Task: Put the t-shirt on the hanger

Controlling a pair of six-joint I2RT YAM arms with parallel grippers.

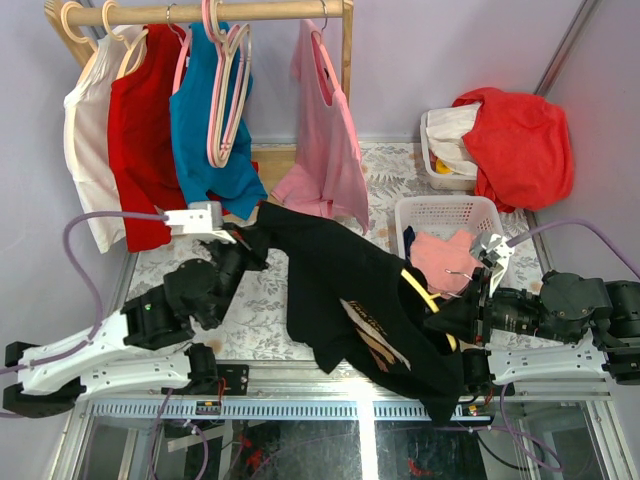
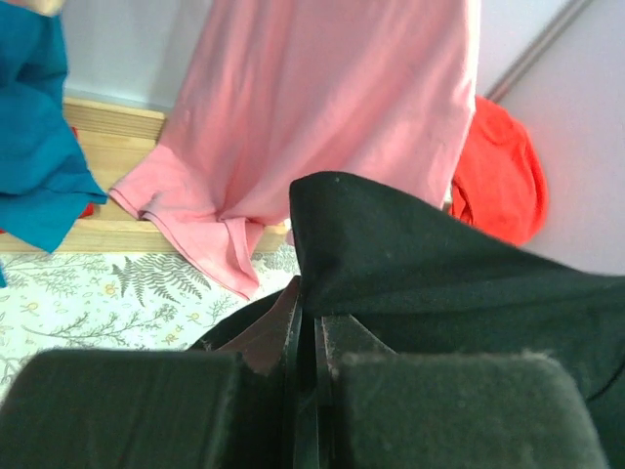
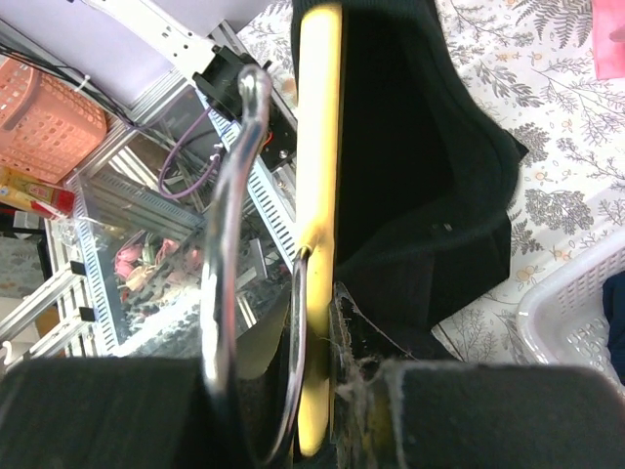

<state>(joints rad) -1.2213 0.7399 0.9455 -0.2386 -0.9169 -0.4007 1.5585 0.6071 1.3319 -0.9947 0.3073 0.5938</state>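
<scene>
- the t-shirt (image 1: 335, 275) is seen stretched between the two arms above the patterned table (image 1: 260, 300), with its lower end hanging past the near edge by the right arm.
- the left gripper (image 2: 308, 327) is shown clenched on a fold of the black cloth, with fabric pinched between the pressed jaws.
- the hanger (image 3: 318, 147) is clamped by the right gripper (image 3: 312, 391) near the base of its metal hook (image 3: 232, 244); one yellow arm is tucked inside the shirt, which is judged to be only partly threaded.
- the thin pinch is judged the weak point: if the cloth is pulled hard away from the hanger, the fold could be dragged out of the jaws and the shirt dropped.
- the hanger could be twisted in its narrow grip by the garment's weight, and the shirt could be slid off the arm.
- a snag on the white basket (image 1: 445, 205) just beside the right arm cannot be ruled out.
</scene>
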